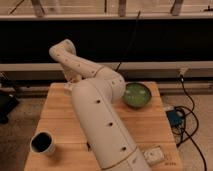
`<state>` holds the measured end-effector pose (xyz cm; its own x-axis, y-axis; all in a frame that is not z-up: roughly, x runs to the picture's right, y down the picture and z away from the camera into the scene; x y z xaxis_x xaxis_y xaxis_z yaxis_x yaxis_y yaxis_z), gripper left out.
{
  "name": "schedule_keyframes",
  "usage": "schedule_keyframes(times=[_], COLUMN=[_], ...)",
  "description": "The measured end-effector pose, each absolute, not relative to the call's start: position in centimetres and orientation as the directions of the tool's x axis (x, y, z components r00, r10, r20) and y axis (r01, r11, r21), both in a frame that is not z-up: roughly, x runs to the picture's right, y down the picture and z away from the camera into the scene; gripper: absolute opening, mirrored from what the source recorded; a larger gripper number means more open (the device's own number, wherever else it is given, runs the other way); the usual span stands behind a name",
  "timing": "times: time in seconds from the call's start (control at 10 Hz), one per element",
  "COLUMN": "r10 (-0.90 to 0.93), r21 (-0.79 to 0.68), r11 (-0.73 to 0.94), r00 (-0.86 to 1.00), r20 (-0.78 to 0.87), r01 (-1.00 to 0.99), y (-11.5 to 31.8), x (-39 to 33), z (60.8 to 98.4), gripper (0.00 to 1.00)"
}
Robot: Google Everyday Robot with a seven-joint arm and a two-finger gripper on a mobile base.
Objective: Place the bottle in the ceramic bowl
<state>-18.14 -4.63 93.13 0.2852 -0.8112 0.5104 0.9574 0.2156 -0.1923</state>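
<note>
The green ceramic bowl (136, 95) sits on the wooden table (60, 117) at the far right, with nothing showing inside it. My white arm (100, 120) rises from the front edge, bends beside the bowl and reaches back to the far left. From there the wrist (73, 75) points down at the table. My gripper is below the wrist, low over the far left of the table, shut and largely hidden behind the upper arm. The bottle is hidden from view, so I cannot tell whether the gripper holds anything.
A white mug (42, 143) stands at the table's front left corner. A small pale flat item (153, 154) lies near the front right edge. A blue device (175, 118) with black cables lies on the floor to the right. A dark wall with rails runs behind.
</note>
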Motion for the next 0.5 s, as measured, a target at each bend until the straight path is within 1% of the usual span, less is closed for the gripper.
schedule_keyframes(times=[0.3,0.5], r10=[-0.822,-0.821], r21=[-0.189,-0.200], r11=[0.234,0.250], r00=[0.298,0.317], r20=[0.486,0.475], r01=[0.954,0.947], y=[-4.7,-5.1], x=[-16.6,-14.4], z=[91.8,91.3], gripper=[0.00,0.00])
